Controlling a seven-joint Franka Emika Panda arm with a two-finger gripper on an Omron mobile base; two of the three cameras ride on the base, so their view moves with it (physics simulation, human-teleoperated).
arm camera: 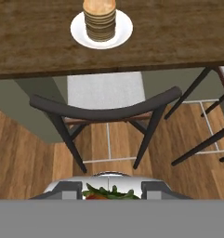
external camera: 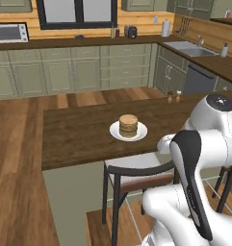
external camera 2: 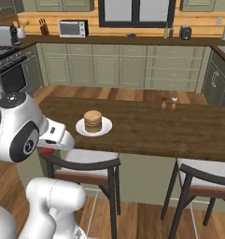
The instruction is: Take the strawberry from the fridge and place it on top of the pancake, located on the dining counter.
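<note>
Hand (arm camera: 111,195) closed on the strawberry (arm camera: 104,194), leaves up, short of the worktop (arm camera: 34,46), behind a chair (arm camera: 104,111): carried high to clear it. Pancake (arm camera: 99,19) waits ahead on its plate (arm camera: 125,29).

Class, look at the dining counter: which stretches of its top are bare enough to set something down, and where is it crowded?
The dining counter is bare left of the pancake plate and across the wide stretch between the plate and the two small shakers. Beyond the shakers it is free too. Crowding is only at the plate and around the shakers.
</note>
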